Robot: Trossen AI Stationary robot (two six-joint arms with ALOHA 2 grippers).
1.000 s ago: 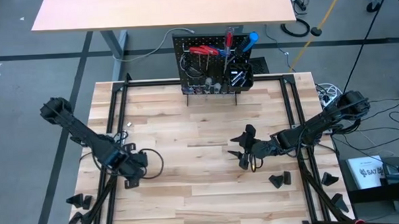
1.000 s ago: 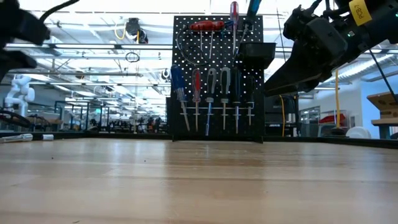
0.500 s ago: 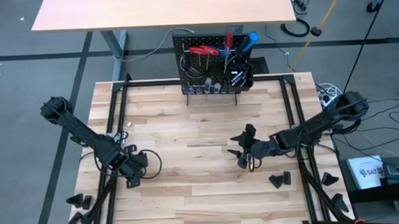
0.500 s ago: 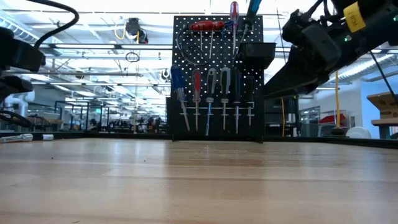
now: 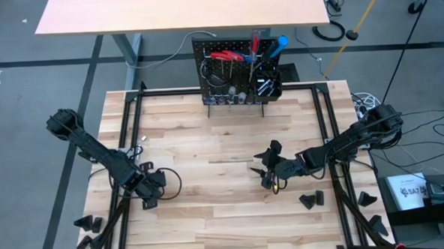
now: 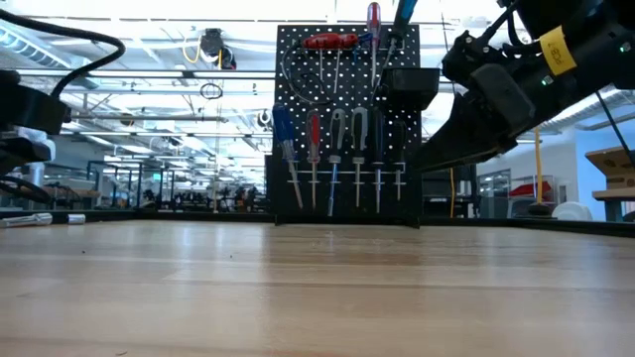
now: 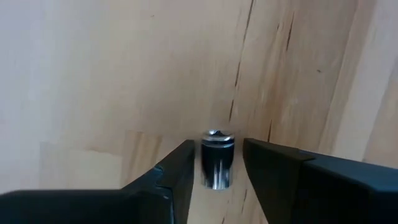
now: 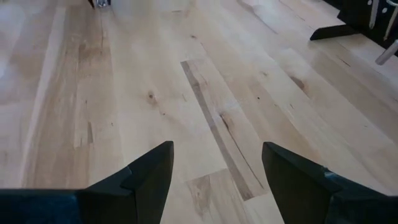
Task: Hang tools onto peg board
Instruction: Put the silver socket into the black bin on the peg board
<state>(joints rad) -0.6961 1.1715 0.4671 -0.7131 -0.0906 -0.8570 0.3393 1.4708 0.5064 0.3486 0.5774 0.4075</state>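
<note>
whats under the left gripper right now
Bare wooden table lies under the left gripper, with a small silver metal bit between its fingers. The bit's lower end is covered by the fingers, so contact can't be judged.

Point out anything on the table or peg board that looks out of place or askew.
One of a few stray pieces: a small metal bit stands between the left gripper's fingers, low over the table, far from the peg board. The tools there hang in order. The right gripper is open and empty.
</note>
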